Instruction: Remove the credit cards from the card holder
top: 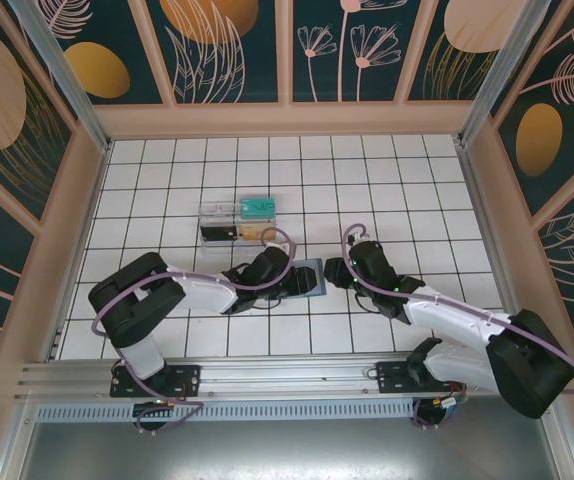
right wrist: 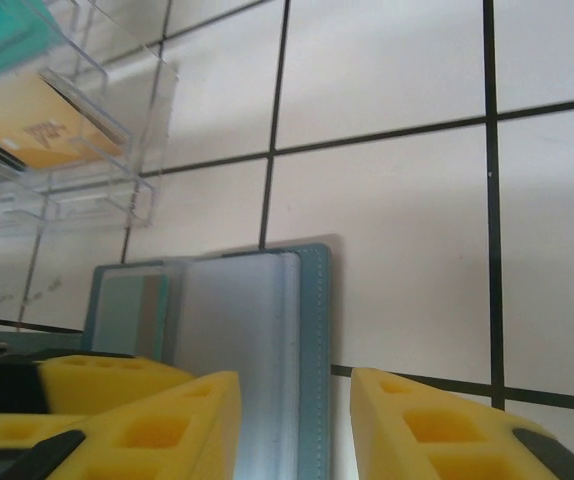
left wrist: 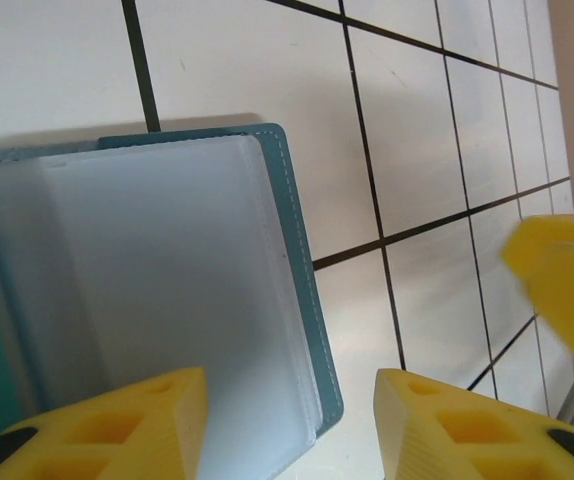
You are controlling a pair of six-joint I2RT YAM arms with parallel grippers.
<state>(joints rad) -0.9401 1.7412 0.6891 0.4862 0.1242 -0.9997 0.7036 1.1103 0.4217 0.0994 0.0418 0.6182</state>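
Observation:
The slate-blue card holder [top: 307, 275] lies open on the tiles between my two grippers, its frosted sleeves [left wrist: 167, 300] facing up. My left gripper [left wrist: 292, 430] is open, its yellow fingers straddling the holder's right edge [left wrist: 302, 290] without pinching it. My right gripper [right wrist: 295, 430] is also open and straddles that same stitched edge [right wrist: 315, 340] from the other side. An orange-tan card [right wrist: 37, 125] and a teal card [right wrist: 2, 40] sit in the clear box [top: 235, 220]. I cannot tell whether a card lies in the holder's sleeves.
The clear plastic box stands just behind the holder, about one tile away. My right gripper's finger [left wrist: 567, 290] shows close by in the left wrist view. Open white tiles lie to the right and front; the pen's walls ring the floor.

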